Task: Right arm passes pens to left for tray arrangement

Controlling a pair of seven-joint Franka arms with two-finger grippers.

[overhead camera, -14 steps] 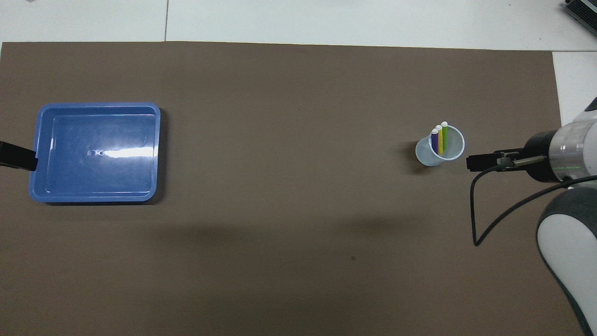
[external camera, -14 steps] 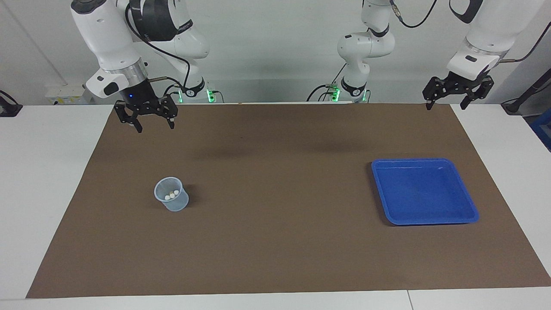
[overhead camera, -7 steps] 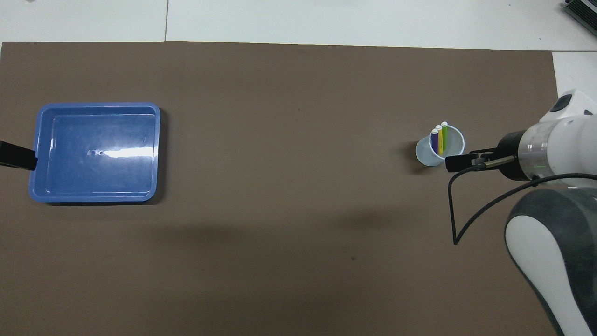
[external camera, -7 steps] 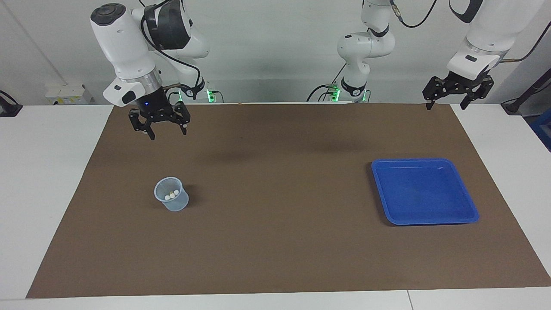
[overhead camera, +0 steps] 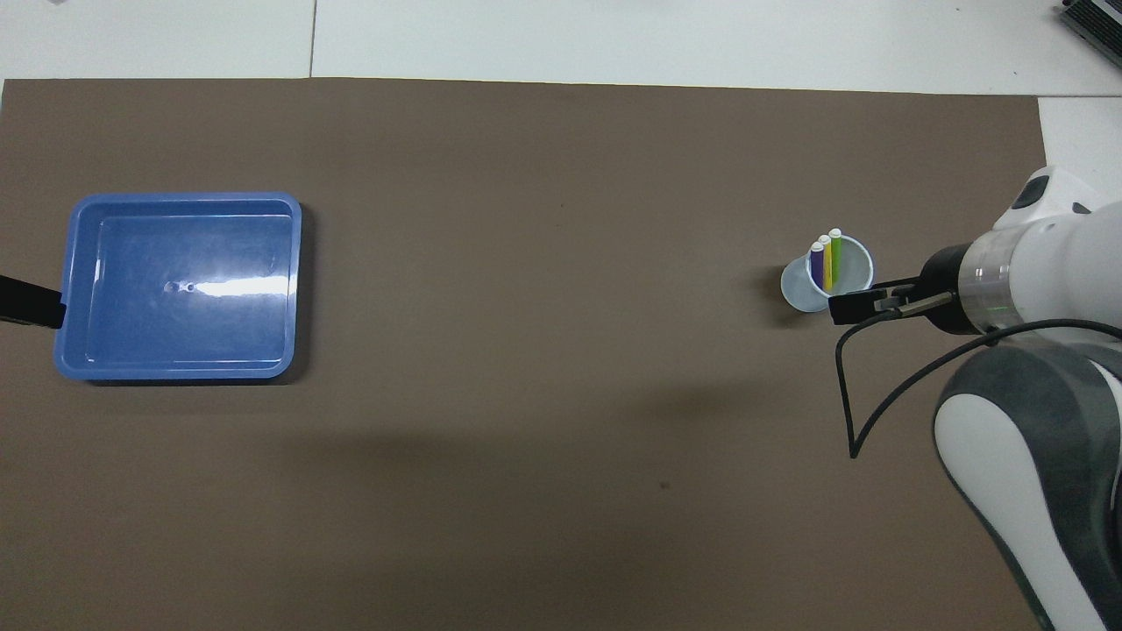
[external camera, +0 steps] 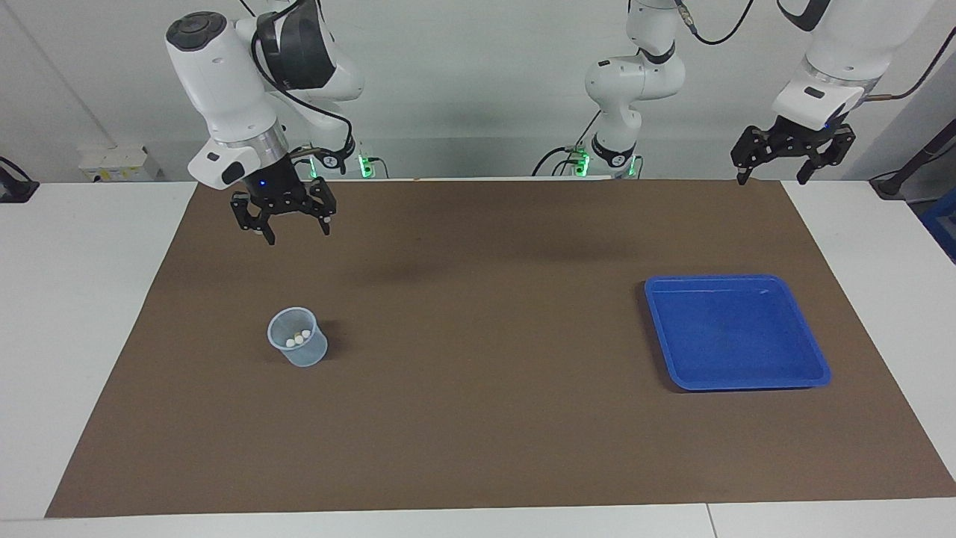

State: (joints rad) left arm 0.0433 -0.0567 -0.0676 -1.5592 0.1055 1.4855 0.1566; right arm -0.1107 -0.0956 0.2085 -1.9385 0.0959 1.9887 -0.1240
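Right gripper (external camera: 295,232) is held up with jaws wide, empty, over the mat (external camera: 478,418); pens (overhead camera: 825,259) are stood in the cup (external camera: 298,338), apart from it.

Pens (overhead camera: 827,259) upright in cup (external camera: 297,337), below right gripper (external camera: 286,225), tray (external camera: 814,351) toward left gripper (external camera: 792,155), all on mat (external camera: 478,418)

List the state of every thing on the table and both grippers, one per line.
Pens: three, standing upright in the cup, pale ends up, none taken.
Cup: upright on the mat, toward the right arm's end.
Tray: flat on the mat, holds no pens.
Right gripper: jaws open, holding nothing, raised over the mat short of the cup.
Left gripper: jaws open, holding nothing, waiting above the tray's outer side.
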